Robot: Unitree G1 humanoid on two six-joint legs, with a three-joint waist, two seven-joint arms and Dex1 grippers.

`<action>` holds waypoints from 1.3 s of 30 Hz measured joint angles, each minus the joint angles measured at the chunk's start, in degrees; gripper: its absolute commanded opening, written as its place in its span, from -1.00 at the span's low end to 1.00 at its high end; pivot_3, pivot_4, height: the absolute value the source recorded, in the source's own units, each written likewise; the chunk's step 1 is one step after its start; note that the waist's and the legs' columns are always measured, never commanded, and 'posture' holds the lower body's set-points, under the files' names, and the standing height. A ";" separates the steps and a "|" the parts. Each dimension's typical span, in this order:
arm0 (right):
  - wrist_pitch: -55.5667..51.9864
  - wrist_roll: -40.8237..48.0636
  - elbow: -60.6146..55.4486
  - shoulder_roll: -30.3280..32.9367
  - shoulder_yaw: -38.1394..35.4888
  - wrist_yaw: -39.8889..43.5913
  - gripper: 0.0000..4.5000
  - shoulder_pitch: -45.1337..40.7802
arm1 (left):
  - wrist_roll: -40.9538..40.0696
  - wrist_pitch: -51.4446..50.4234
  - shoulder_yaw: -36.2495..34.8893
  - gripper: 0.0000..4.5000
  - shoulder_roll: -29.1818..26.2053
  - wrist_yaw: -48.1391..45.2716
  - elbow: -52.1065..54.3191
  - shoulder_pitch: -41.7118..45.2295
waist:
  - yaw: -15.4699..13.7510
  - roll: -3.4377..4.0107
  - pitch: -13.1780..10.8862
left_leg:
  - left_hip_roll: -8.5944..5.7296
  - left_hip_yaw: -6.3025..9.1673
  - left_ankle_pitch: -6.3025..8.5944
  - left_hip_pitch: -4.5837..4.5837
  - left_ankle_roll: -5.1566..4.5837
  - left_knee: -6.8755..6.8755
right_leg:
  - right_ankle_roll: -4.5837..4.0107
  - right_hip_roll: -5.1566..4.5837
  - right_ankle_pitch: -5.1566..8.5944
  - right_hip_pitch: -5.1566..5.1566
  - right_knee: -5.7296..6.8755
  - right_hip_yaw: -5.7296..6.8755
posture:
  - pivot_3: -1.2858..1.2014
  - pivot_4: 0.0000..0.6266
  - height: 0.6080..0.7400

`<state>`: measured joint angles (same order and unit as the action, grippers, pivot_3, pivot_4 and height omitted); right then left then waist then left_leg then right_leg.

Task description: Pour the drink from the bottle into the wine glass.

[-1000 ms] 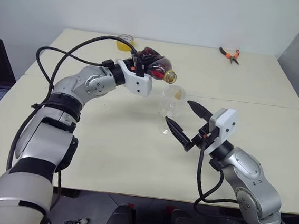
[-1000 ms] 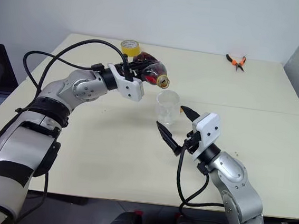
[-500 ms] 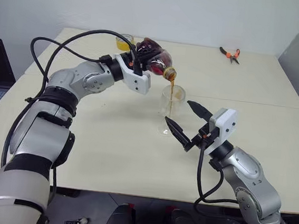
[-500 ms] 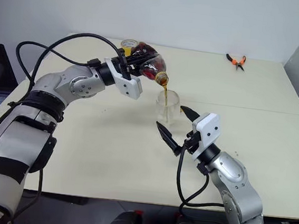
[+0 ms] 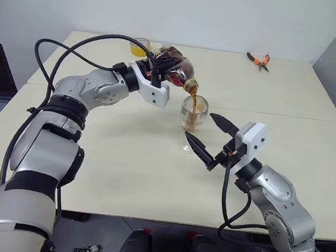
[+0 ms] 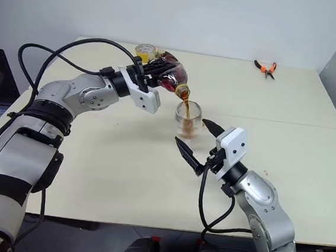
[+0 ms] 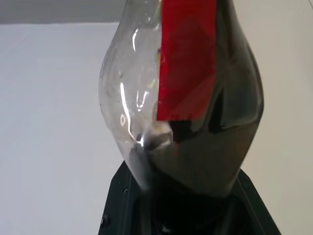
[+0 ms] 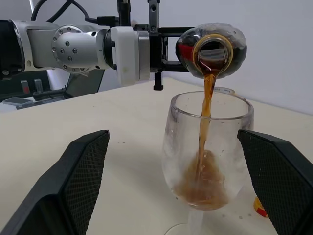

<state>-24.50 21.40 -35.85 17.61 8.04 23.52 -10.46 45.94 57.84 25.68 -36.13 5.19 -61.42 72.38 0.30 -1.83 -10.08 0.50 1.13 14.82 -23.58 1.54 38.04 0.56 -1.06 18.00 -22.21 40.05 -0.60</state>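
Cream counter (image 5: 121,175), pour in progress: bottle tilted over wine glass.

Head views: the left gripper (image 5: 159,73), clamped shut on the bottle (image 5: 176,73), holds it mouth-down above the wine glass (image 5: 193,113) near the counter's centre, so the drink (image 6: 189,108) falls inside the rim. The right gripper (image 5: 213,139) stands wide open just beside the glass, holding nothing, probably ready to steady it. Pliers (image 5: 257,61) lie well apart.
Left wrist view: the red label (image 7: 188,58) and dark liquid show through the bottle's body.
Right wrist view: the stream enters the bowl, which is partly filled.
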 measured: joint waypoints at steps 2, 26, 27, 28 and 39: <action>0.00 0.00 0.00 0.00 0.01 0.02 1.00 0.03 | 0.00 -0.01 0.11 -0.69 0.00 0.23 -0.04 0.01 | 0.00 0.00 0.00 | 0.00 0.00 -0.01 0.00 0.01 0.01 | 0.00 0.00 0.00 0.00 0.00 0.01 | 0.03 -0.52 1.00; 0.00 0.03 0.00 0.04 0.02 0.17 1.00 0.43 | 0.12 -0.15 0.56 -0.69 -0.07 0.41 -1.12 0.28 | 0.00 0.00 0.00 | -0.01 0.00 -0.03 -0.03 0.05 0.04 | 0.00 0.00 0.00 -0.03 0.03 0.01 | 0.03 -0.52 1.00; 0.00 0.04 0.00 0.04 0.02 0.17 1.00 0.43 | 0.12 -0.16 0.56 -0.69 -0.07 0.41 -1.12 0.28 | 0.00 0.00 0.00 | -0.01 0.00 -0.03 -0.03 0.05 0.04 | 0.00 0.00 0.00 -0.03 0.03 0.01 | 0.03 -0.52 1.00; 0.00 0.06 0.00 0.04 0.02 0.17 1.00 0.43 | 0.12 -0.15 0.56 -0.69 -0.07 0.41 -1.12 0.28 | 0.00 0.00 0.00 | -0.01 0.00 -0.03 -0.03 0.05 0.04 | 0.00 0.00 0.00 -0.03 0.03 0.01 | 0.03 -0.52 1.00; 0.00 0.07 -0.01 0.03 0.04 0.17 1.00 0.46 | 0.11 -0.14 0.56 -0.70 -0.07 0.38 -1.12 0.29 | 0.00 0.00 0.00 | -0.01 0.00 -0.03 -0.03 0.05 0.04 | 0.00 0.00 0.00 -0.03 0.05 0.01 | 0.03 -0.52 1.00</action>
<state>-24.50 21.47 -35.85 17.64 8.08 23.69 -10.00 46.05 57.70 26.24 -36.20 5.56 -62.54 72.67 0.30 -1.83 -10.08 0.49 1.14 14.79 -23.62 1.59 38.09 0.56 -1.06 18.00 -22.24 40.10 -0.59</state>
